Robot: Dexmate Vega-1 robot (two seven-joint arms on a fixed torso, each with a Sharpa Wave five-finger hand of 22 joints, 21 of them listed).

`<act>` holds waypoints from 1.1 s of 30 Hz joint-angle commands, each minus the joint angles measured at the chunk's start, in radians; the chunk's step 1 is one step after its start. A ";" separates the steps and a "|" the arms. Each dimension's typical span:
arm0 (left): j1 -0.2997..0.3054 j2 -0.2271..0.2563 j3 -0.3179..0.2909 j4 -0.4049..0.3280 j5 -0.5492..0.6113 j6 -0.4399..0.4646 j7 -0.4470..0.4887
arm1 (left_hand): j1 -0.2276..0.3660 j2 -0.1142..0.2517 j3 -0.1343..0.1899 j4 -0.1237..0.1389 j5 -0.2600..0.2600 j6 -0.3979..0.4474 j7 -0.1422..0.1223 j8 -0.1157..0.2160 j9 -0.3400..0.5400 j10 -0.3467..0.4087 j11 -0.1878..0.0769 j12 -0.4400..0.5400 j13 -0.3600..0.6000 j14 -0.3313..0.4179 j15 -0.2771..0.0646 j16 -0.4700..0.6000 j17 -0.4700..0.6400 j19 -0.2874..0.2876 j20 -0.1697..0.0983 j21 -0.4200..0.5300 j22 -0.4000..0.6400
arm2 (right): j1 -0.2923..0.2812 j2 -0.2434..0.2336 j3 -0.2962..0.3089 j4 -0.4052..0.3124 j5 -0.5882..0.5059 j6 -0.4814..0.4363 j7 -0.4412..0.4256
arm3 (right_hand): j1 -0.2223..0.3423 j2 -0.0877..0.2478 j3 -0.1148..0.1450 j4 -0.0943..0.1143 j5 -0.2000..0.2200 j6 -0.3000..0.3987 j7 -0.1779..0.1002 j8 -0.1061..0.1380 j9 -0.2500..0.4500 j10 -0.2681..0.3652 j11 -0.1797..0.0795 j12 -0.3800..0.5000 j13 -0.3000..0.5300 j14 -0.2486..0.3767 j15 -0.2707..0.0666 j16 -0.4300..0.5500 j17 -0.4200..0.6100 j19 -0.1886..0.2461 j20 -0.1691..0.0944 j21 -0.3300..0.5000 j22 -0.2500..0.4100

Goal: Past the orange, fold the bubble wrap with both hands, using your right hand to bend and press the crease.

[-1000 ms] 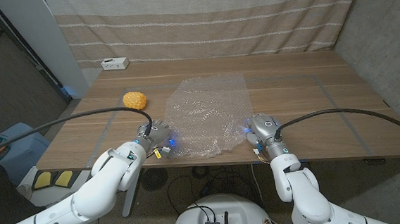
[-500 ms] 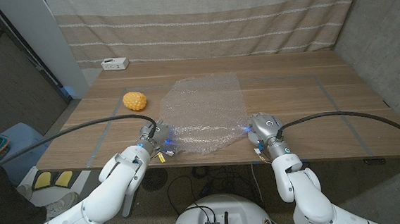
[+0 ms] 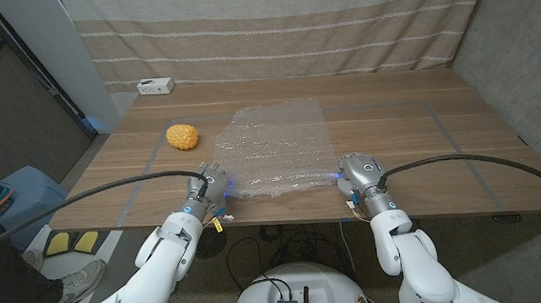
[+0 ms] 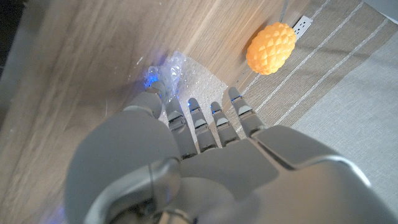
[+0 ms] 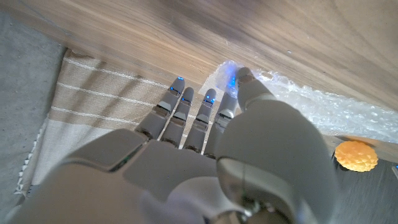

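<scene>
A clear sheet of bubble wrap lies on the middle of the wooden table. Its near edge runs between my two hands. My left hand is at the near left corner, still part open. My right hand pinches the near right corner between thumb and fingers. Blue lights glow at both sets of fingertips. The orange, a bumpy yellow-orange ball, sits left of the sheet and beyond my left hand; it is also in the wrist views.
A white power strip lies at the table's far left corner, against the striped curtain. The table's front edge runs just behind both hands. A blue seat and a person's shoe are off the table's left side.
The sheet's near edge, which sagged crumpled toward the table's front edge, now lies farther in and straighter between my hands. The sheet looks flatter. My left forearm has swung inward.
</scene>
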 commanded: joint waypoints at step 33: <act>-0.123 0.290 -0.465 -0.244 -1.204 -0.060 -0.246 | 0.106 0.020 0.057 -0.063 -0.003 0.115 0.160 0.116 0.119 0.038 0.022 -0.028 0.004 -0.029 0.027 -0.025 -0.003 -0.025 0.001 -0.001 0.007 | -0.221 -0.134 0.403 -0.421 0.667 -0.088 -0.072 | 0.067 -0.007 -0.011 -0.008 0.008 0.039 0.038 0.003 0.008 -0.034 0.016 -0.026 0.004 -0.049 -0.127 -0.017 -0.001 -0.026 0.028 -0.009 0.001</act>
